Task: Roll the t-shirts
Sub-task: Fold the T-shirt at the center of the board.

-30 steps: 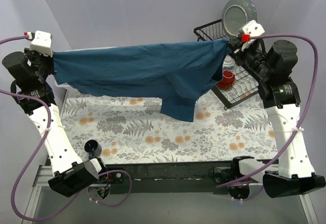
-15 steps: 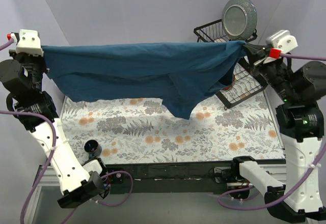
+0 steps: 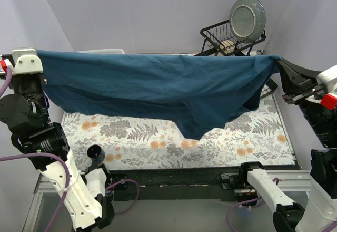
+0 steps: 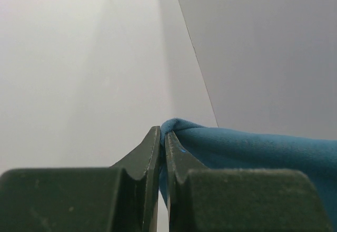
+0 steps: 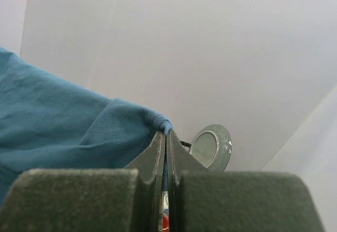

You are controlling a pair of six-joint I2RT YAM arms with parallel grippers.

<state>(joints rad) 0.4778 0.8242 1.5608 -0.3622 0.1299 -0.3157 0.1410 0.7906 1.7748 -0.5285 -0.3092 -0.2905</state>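
Tee (image 3: 158,84): hangs stretched above the worktop (image 3: 137,155), likely to spread flat before rolling.
Left gripper (image 4: 162,136): pinched tight on its corner, over left edge.
Right gripper (image 5: 166,135): likewise, over right edge.

Left arm (image 3: 79,203), right arm (image 3: 268,187) wearing white shells, black joint housings. Purple cable (image 3: 23,158) trailing along each. White wrist box (image 3: 26,61) carrying red tag. Left hand (image 4: 162,132), right hand (image 5: 166,134) showing dark grey-green matte fingers (image 4: 138,163).
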